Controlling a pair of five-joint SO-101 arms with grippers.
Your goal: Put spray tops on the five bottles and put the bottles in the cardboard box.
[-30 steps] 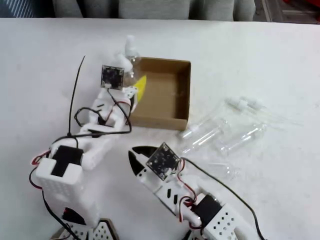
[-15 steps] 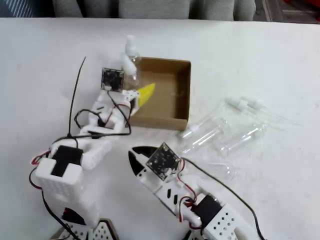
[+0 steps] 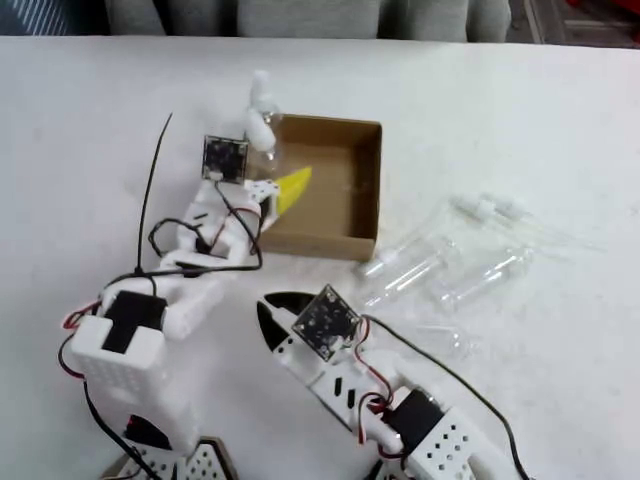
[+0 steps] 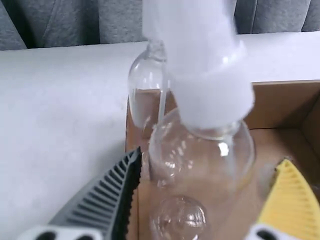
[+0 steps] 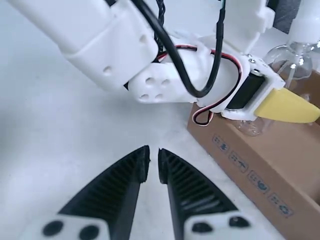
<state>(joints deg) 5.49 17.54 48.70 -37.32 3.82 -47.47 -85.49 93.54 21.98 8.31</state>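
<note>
L gripper (image 4: 210, 160) at cardboard box (image 3: 340, 235) left wall, jaws wide apart either side of 1 upright capped bottle (image 4: 200, 150), R gripper (image 5: 153, 160) near box front, jaws closed, empty, approx. 3 loose bottles (image 3: 440, 265) lying right of box

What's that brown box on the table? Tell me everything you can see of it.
The cardboard box is brown, shallow and open-topped, with upright walls, sitting flat on the white table. A clear bottle with a white spray top stands at its far left corner. The left pincer is open there, its yellow finger over the box's inside.
</note>
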